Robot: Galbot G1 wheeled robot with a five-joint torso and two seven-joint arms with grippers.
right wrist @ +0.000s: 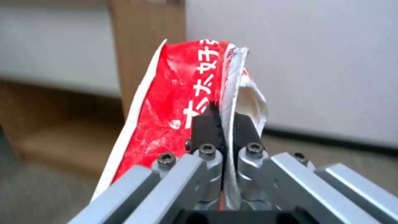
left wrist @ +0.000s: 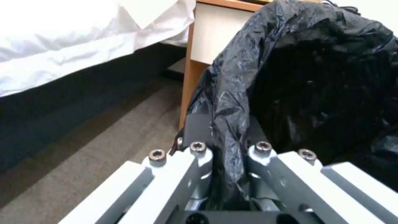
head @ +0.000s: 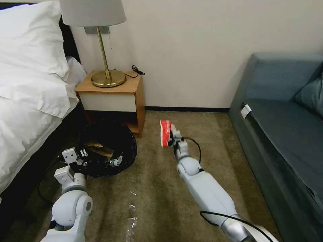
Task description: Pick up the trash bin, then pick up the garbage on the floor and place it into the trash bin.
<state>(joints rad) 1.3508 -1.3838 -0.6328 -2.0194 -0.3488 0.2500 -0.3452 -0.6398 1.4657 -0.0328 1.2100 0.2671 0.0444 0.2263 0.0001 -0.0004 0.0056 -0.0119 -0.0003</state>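
Head view: left gripper [head: 90,156] sits low at near left, beside the bed [head: 30,94], clamped on the near rim of the trash bin [head: 111,148]. Bin is tilted, its mouth facing the camera, black bag folded over the rim, something brownish visible inside. It sits just in front of the nightstand [head: 112,97], which carries a brass lamp [head: 107,75]. Right gripper [head: 169,135] is stretched forward over the carpet [head: 158,188] at centre, holding the red packet [head: 165,133] upright, off the floor, to the right of the bin and apart from it. Clear plastic scrap [head: 131,222] lies on the carpet near the robot, between the arms. Blue sofa [head: 286,134] along the right.

Left wrist view: left gripper [left wrist: 226,137] fingers nearly closed, pinching a fold of the crinkled black bag at the trash bin [left wrist: 315,93] rim; the bag passes between the two pads. Nightstand [left wrist: 215,37] panel just beyond, bed [left wrist: 83,46] sheet to the side.

Right wrist view: right gripper [right wrist: 224,124] fingers closed tight on the red packet [right wrist: 174,109], which is creased and stands up past the fingertips, white lettering on red, silver inner face showing on one side. Wall and nightstand blurred behind.
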